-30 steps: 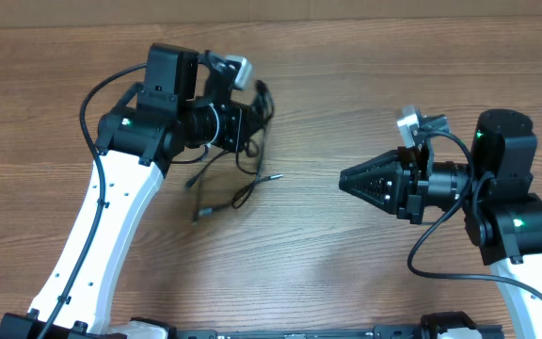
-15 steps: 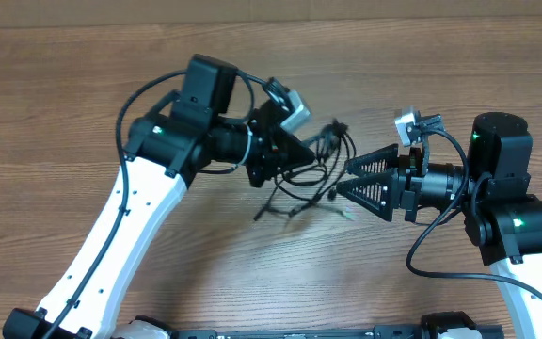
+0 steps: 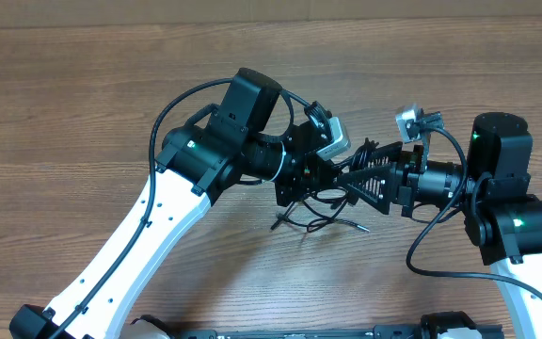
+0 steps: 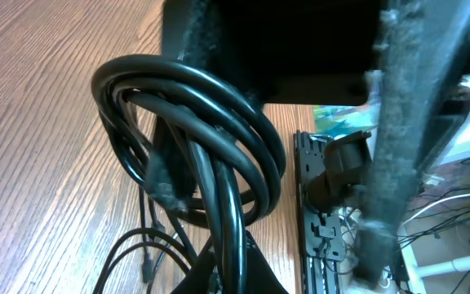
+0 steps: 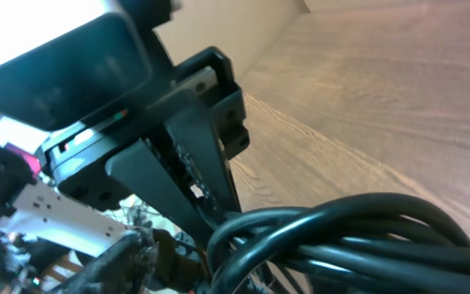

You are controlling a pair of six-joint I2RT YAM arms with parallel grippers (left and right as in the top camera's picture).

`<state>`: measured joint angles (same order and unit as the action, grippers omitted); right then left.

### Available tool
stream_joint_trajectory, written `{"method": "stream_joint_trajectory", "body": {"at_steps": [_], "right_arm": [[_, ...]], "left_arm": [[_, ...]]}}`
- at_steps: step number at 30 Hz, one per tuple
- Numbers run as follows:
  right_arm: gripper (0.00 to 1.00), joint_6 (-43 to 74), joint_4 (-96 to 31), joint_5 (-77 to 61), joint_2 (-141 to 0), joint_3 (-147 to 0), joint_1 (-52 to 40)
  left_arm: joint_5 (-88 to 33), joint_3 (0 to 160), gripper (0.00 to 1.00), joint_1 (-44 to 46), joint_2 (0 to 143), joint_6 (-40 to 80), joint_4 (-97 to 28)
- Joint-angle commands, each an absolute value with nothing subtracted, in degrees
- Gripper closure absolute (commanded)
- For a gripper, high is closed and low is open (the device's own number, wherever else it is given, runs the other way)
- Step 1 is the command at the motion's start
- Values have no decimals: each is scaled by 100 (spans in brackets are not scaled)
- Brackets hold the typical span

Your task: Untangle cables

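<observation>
So the two arms meet nose to nose over the middle of the wooden counter [image 3: 111, 94]. The left end effector [image 3: 331, 175] is clamped fully closed on the cables [image 3: 310, 218] and holds the coiled part of the bundle up off the wood. From overhead you can see a few loose strands drooping out of the bundle above the counter just below the two tips, with one small plug [image 3: 358, 227] sticking out to the right in the air.

The right end effector [image 3: 358, 179] points left, straight at the left one, and its fingers reach into the same clump of cord. Its fingers are about half open, but I honestly can't tell whether it has hold of anything, because the two tips and the black cables blend together there.

The left wrist view is mostly filled by a fat loop of several black strands [image 4: 227, 106] right in front of the lens, with thinner strands trailing down toward the wood at lower left. In the right wrist view the same bunch of cord [image 5: 357, 237] arcs across the lower right, close to the camera, with the left arm's black housing behind it.
</observation>
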<state>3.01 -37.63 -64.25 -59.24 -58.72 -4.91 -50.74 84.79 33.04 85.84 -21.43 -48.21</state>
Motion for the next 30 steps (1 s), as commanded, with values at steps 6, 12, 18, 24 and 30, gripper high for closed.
{"method": "stream_joint_trajectory", "body": {"at_steps": [6,12,18,24,30], "right_arm": [[77,296,-3739,-6386,-5863,-5927,-515],[96,296,-3789,-6390,-5863,-5927,-515],[96,78,-3785,-6735,-5863,-5927,-515],[96,-519,-3776,-7564,-5863,-5927,-515],[96,-803,-3409,-8379,-5863,-5927,-515]], "left_arm": [[-5022,8556,96,3371,8595,-2163,-4716],[-4510,8556,96,3374,8595,-1616,-4525],[-3883,8556,96,3371,8595,-1221,-4515],[-3103,8556,96,3371,8595,-690,-4519],[-2661,8556,96,3367,8597,-373,-4602]]}}
